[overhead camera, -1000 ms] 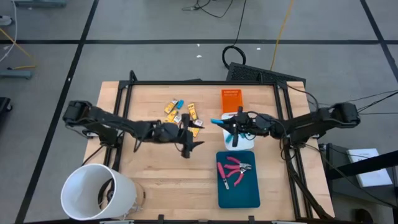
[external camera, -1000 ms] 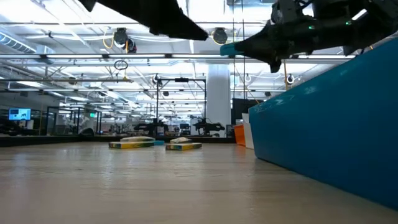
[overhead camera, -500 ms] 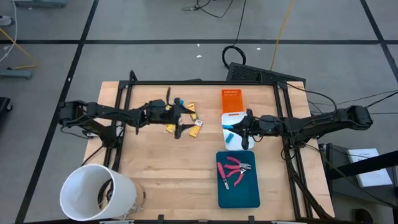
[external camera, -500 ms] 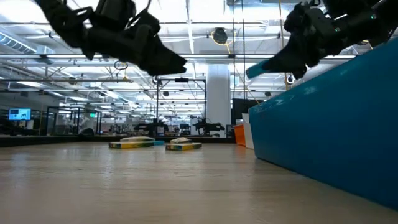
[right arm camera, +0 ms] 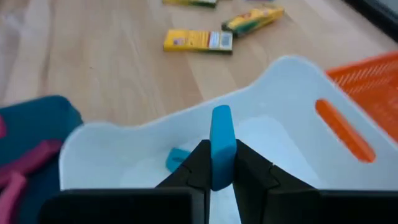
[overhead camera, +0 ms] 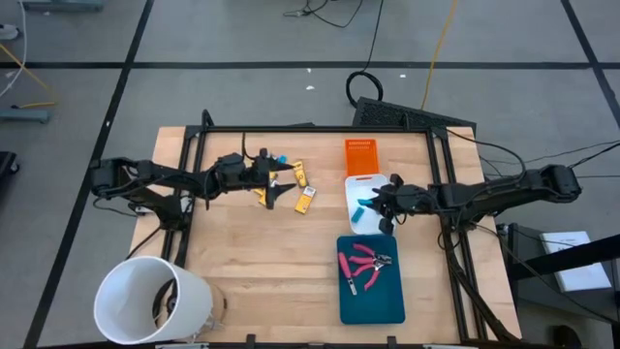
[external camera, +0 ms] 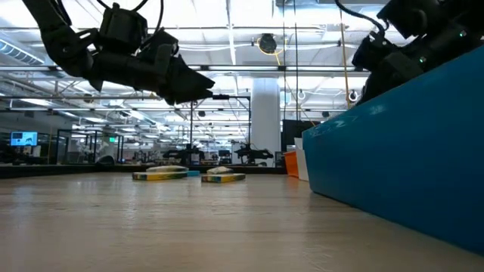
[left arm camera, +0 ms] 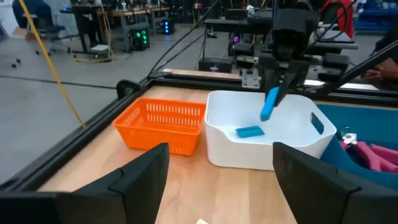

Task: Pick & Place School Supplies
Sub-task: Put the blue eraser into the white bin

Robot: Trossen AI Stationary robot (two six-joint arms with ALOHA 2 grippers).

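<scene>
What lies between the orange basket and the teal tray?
The white bin, with the right pincer holding a blue piece over it; high view.

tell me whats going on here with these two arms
The robot is sorting school supplies into trays. The right gripper is shut on a light-blue piece, holding it over the white tray, where another blue piece already lies. The left gripper, fingers open, hovers over the yellow-orange pieces scattered on the table. Pink-handled tools lie in the teal tray, and the orange basket looks empty.
</scene>
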